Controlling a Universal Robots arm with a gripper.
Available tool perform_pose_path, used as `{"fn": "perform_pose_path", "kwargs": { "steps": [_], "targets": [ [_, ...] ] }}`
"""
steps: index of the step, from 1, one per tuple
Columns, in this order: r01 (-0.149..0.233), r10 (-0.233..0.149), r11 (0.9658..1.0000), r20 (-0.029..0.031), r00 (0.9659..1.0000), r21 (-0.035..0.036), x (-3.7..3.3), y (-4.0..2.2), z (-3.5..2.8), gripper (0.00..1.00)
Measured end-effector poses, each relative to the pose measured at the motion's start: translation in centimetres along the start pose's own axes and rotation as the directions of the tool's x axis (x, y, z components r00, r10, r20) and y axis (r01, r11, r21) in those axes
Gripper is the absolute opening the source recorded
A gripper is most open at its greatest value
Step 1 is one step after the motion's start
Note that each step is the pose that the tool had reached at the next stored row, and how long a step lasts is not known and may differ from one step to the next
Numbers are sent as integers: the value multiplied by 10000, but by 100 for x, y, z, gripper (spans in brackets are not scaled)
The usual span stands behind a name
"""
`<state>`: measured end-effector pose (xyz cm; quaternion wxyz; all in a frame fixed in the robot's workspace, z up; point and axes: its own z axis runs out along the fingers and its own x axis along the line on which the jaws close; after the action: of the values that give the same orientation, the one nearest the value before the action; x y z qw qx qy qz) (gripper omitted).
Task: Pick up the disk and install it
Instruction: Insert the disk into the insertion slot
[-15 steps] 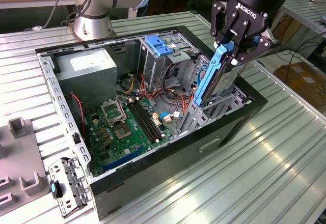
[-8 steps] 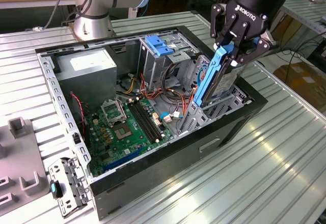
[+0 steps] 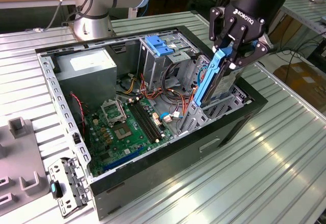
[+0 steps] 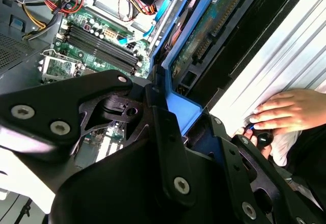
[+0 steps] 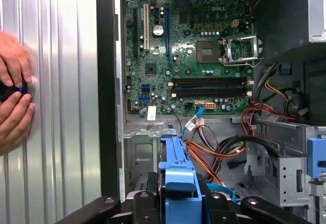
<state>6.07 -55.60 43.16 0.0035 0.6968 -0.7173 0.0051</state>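
Note:
The disk (image 3: 223,84), a flat metal drive in a blue plastic frame (image 3: 208,81), stands on edge and tilted. Its lower end is down inside the drive cage (image 3: 229,104) at the exterior view's right end of the open computer case (image 3: 168,158). My gripper (image 3: 232,57) is shut on the disk's upper end, its black fingers (image 4: 165,142) clamping the blue frame (image 4: 179,108). The second wrist view shows the disk's green circuit board (image 4: 204,25). In the first wrist view the frame's top (image 5: 178,175) sits between the fingers.
Inside the case lie the motherboard (image 3: 125,124), a grey power-supply box (image 3: 89,63), loose cables (image 3: 168,96) and a light-blue empty bracket (image 3: 159,45). A person's hands (image 5: 12,84) rest on the ribbed table beside the case. Grey fixtures (image 3: 20,152) lie at the exterior view's left.

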Motion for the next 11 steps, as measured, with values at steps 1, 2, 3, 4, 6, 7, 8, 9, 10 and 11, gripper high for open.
{"fn": "perform_pose_path", "kwargs": {
  "steps": [1, 2, 3, 4, 6, 7, 8, 9, 10, 11],
  "targets": [
    [1, -1, 10000, 1, 10000, -5, 0, 0, 10, 37],
    [0, 0, 10000, -1, 10000, -9, 0, 0, 13, 37],
    [0, 0, 10000, -2, 10000, -9, 0, 0, 13, 37],
    [1, -1, 10000, -1, 10000, -9, 0, 0, 13, 37],
    [1, -1, 10000, -1, 10000, -9, 0, 0, 13, 37],
    [1, -1, 10000, -2, 10000, -9, 0, 0, 13, 37],
    [1, -1, 10000, -1, 10000, -9, 0, 0, 15, 37],
    [0, 0, 10000, 1, 10000, -9, 0, 0, 23, 37],
    [0, 0, 10000, 0, 10000, -9, 0, 0, 33, 37],
    [0, 0, 10000, 0, 10000, -9, 0, 0, 58, 37]
  ]
}}
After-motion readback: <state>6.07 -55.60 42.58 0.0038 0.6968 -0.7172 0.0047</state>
